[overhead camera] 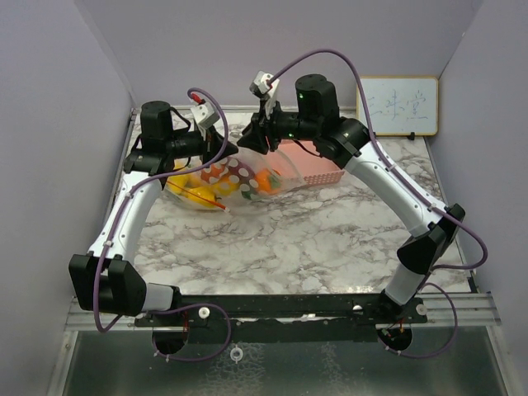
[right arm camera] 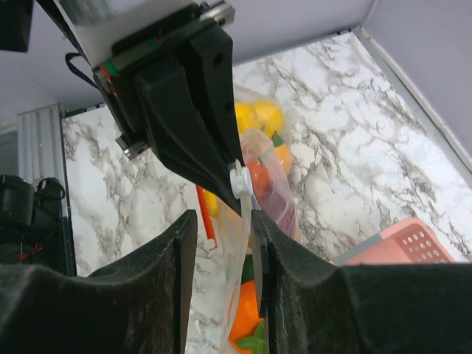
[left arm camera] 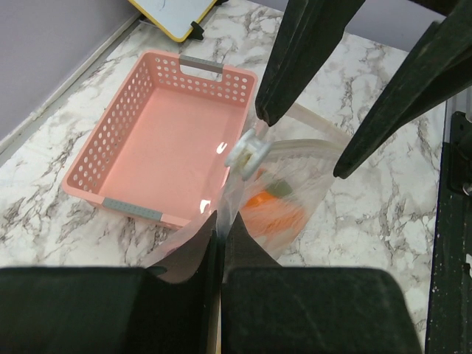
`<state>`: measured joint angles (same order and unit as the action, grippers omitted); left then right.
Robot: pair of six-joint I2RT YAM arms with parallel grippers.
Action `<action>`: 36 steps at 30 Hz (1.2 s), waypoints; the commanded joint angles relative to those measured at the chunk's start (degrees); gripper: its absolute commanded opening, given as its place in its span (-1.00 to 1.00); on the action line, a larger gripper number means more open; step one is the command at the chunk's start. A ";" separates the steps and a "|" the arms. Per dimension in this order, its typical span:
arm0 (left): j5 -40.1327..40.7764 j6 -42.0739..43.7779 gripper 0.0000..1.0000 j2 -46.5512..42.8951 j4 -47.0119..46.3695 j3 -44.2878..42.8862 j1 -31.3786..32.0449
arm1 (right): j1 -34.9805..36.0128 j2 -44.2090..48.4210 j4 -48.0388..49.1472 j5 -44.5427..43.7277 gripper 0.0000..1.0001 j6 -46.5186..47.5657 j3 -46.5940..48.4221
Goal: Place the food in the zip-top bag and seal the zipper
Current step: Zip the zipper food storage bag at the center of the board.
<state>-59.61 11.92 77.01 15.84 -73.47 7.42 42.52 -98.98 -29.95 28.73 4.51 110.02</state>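
The zip-top bag (overhead camera: 235,176), clear with white dots, hangs lifted between both grippers over the marble table. The food inside shows as yellow (overhead camera: 198,195) and orange (overhead camera: 264,180) pieces. In the right wrist view I see yellow fruit (right arm camera: 256,118), an orange piece (right arm camera: 247,310) and a dark red one (right arm camera: 274,198). My left gripper (left arm camera: 223,218) is shut on the bag's top film. A white slider (left arm camera: 247,152) sits on the bag's edge just ahead of it. My right gripper (right arm camera: 221,215) is open, its jaws on either side of the film below the slider (right arm camera: 240,181). An orange-red strip lies at the left.
A pink perforated basket (overhead camera: 312,165) stands empty right behind the bag, also seen as the basket (left arm camera: 158,136) in the left wrist view. A small whiteboard (overhead camera: 397,106) leans on the back wall at the right. Purple walls close in both sides.
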 commanded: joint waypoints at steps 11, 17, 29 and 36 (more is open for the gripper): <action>0.80 -1.61 -1.00 -0.80 -2.36 -0.98 1.24 | 0.07 -3.88 3.42 2.71 -0.48 -1.23 3.96; 1.01 -1.77 -1.00 -1.24 -2.27 -1.00 1.29 | 0.04 -3.09 3.00 1.45 -0.88 -1.24 2.21; 1.27 -1.82 -1.00 -1.95 -1.37 -1.42 1.31 | 0.01 1.40 5.98 -8.19 -0.31 2.16 -3.55; 1.33 -2.14 -1.00 -2.22 -1.47 -0.94 1.28 | 0.02 0.78 7.58 -5.60 -0.01 1.77 -1.67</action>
<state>-58.24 10.41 76.99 15.99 -73.47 8.38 42.39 -99.85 -25.34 22.57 5.85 105.91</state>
